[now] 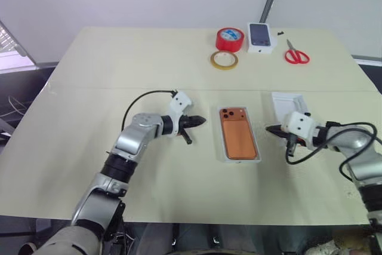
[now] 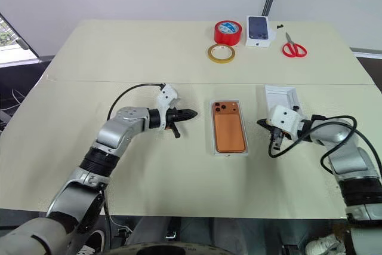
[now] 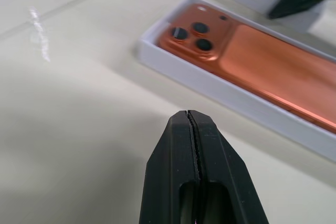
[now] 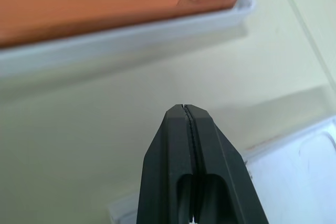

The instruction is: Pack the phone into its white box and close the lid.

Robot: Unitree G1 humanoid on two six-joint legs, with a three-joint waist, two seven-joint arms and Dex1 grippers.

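The copper-orange phone (image 1: 237, 135) lies camera side up inside the shallow white box (image 1: 242, 160) in the middle of the table. My left gripper (image 1: 203, 121) hovers just left of the box, shut and empty, pointing at the phone's camera end (image 3: 191, 35). To the right of the box, my right gripper (image 1: 268, 128) is also shut with nothing in it, pointing at the box's wall (image 4: 131, 40). Behind the right gripper lies a shallow white tray, apparently the lid (image 1: 287, 103), partly hidden by that hand.
At the far side of the table sit a red tape roll (image 1: 230, 39), a tan tape ring (image 1: 224, 60), a small white box printed with a dark phone (image 1: 261, 36) and red-handled scissors (image 1: 296, 55). A seam crosses the tabletop (image 1: 107, 88) behind the grippers.
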